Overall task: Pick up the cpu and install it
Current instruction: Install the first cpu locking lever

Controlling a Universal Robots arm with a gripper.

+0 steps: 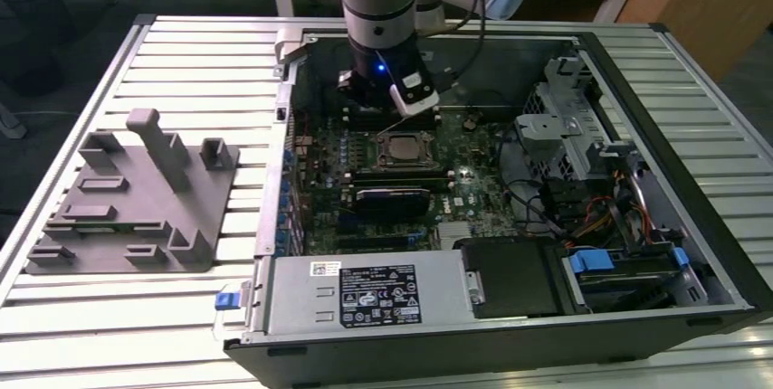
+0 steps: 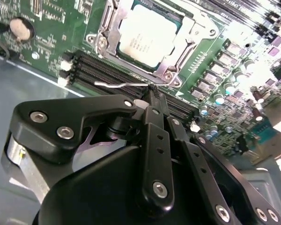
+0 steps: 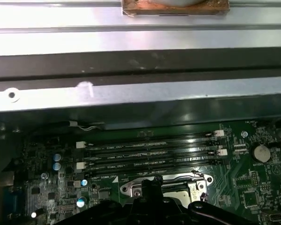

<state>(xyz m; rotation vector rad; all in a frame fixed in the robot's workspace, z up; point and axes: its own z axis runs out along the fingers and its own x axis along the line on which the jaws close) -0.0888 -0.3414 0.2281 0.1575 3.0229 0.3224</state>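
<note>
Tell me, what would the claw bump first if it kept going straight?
Probably the thin metal lever beside the socket; the tip of the claw is right at its end. Under it lie the black memory slots. The cpu sits nearby, in that socket. Depth is hard to judge.

— Where is the cpu (image 1: 400,148)?
— Lying flat in its socket frame (image 2: 108,29) on the green board (image 1: 473,149), near the middle of the open case (image 1: 483,346).
— Its look?
— Square, with a pale silver top facing up, faint print on it, and metal edges around it.
</note>
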